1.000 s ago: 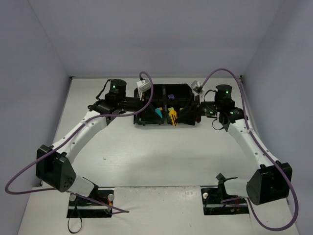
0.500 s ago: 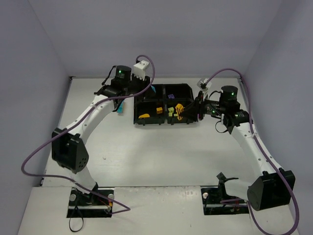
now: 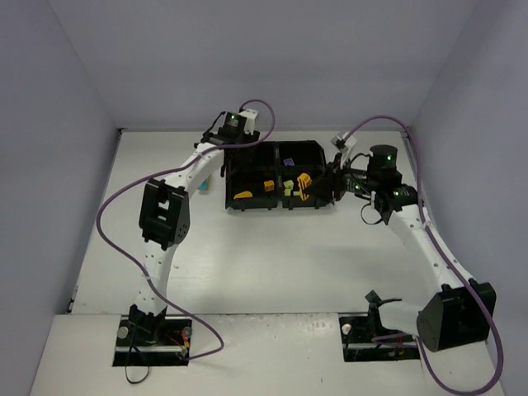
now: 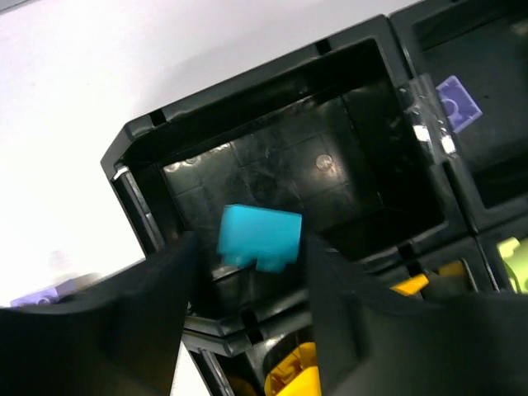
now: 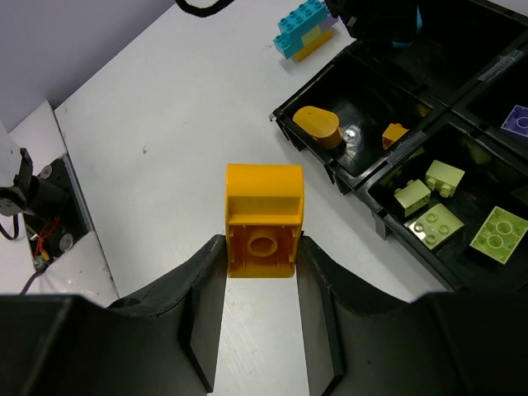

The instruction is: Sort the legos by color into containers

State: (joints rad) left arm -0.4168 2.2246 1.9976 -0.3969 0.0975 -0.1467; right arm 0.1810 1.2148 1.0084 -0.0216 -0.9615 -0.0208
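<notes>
Cyan lego (image 4: pixel 260 239) is being hung, grip untellable, between left gripper (image 4: pixel 252 252) fingers (image 4: pixel 165 289) beside the divider (image 4: pixel 235 318), risking a spill among orange pieces (image 4: pixel 293 384), the right gripper (image 5: pixel 262 247) being pinched onto an orange lego (image 5: pixel 264 210).

In the tray's (image 3: pixel 264 206) far-right compartment lies one lego (image 3: pixel 289 162); near-left, two pieces (image 5: pixel 318 125); near-right, four legos (image 5: pixel 437 223). Left of the tray, a lego stack (image 3: pixel 204 186) lies on the table (image 3: pixel 247 247).

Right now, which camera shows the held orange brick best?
Right wrist view: the orange brick sits big and centred in the right gripper. The top view shows only a tiny orange speck; the left wrist view doesn't clearly show it.
</notes>
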